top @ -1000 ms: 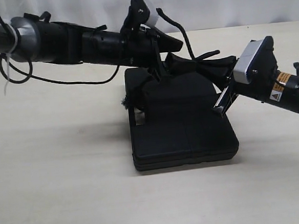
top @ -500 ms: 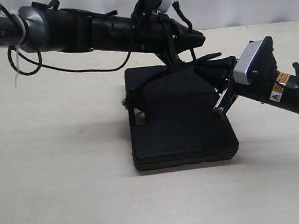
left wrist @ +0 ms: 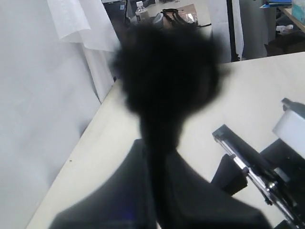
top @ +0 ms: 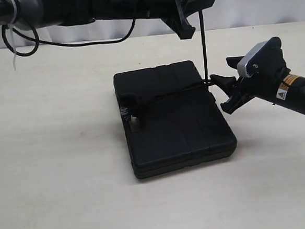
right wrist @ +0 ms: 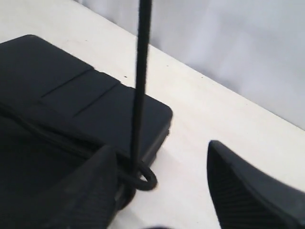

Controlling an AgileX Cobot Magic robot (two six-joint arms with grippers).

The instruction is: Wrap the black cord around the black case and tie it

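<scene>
1. One black case [top: 176, 123] is lying flat on the tabletop [top: 61, 163]. In the exterior view its long axis is running from the far side toward the camera, leaning slightly right, and its handle cutout is facing left.
2. The black cord [top: 204, 48] is crossing the lid sideways from the handle cutout to the right edge, then rising straight up, taut and vertical.
3. The left claw [top: 198, 5] is hanging above the case's far right corner, clamped on the cord's upper end.
4. The right claw [top: 225, 92] is sitting just beside the case's right edge, jaws spread wide and gripping nothing. The cord's vertical run is standing between its fingers [right wrist: 248, 191], close to one of them.
</scene>
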